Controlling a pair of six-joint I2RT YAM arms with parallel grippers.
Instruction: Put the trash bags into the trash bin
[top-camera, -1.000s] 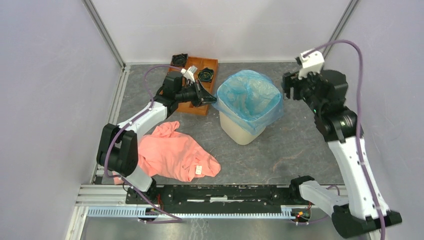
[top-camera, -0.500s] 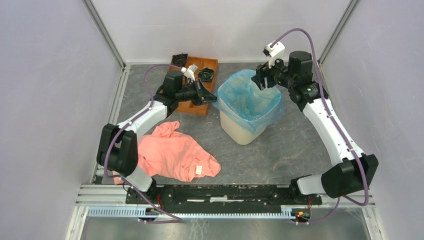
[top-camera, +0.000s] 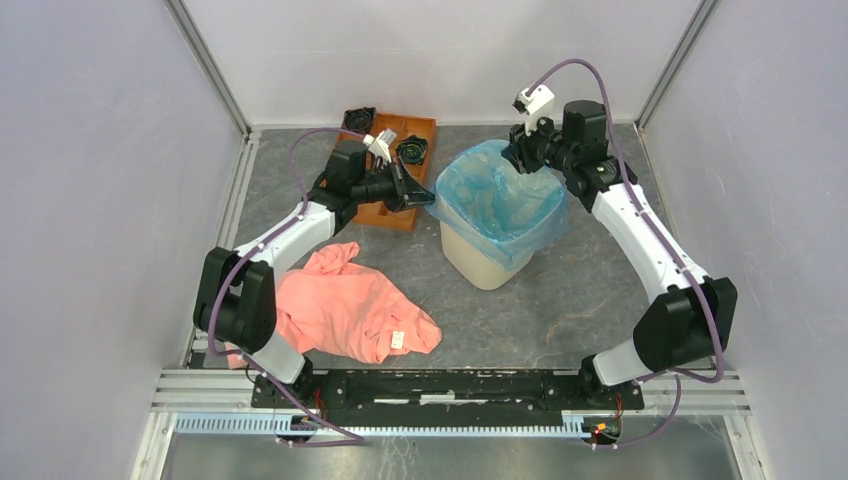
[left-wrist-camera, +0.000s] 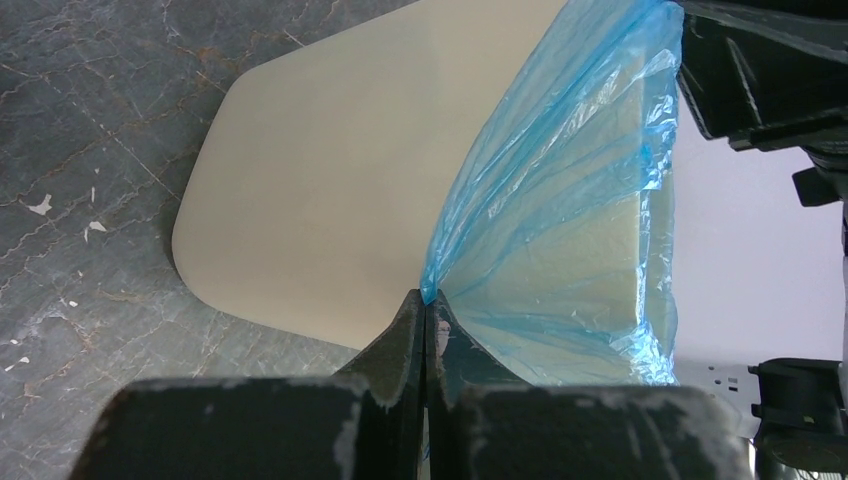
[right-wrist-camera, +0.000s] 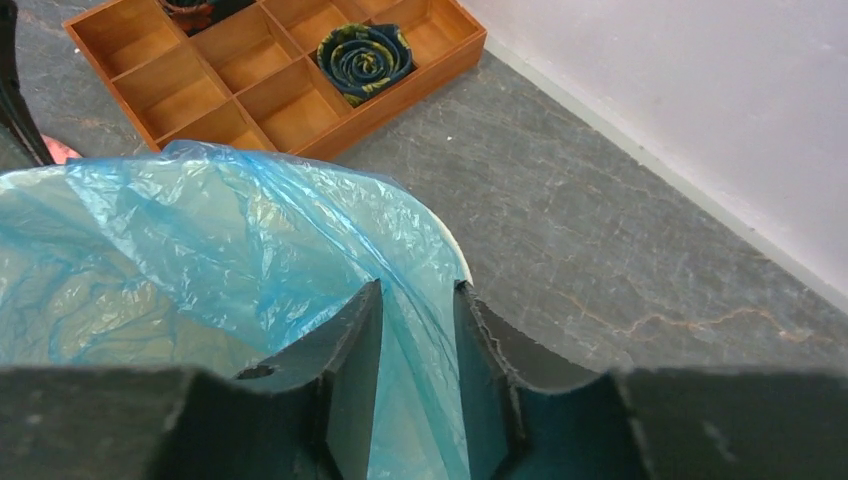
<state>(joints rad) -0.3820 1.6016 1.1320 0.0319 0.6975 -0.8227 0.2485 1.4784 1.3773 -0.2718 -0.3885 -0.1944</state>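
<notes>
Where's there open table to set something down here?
Bare table lies in front of the bin, between the pink garment and the right arm, and right of the bin beside that arm. Crowded: far left, where tray, left gripper and bag meet.

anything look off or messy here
A salmon-pink cloth lies crumpled on the table, near left. The blue trash bag sits unevenly on the trash bin: long overhang on the near side, while a far rim corner shows bare in the right wrist view.
</notes>
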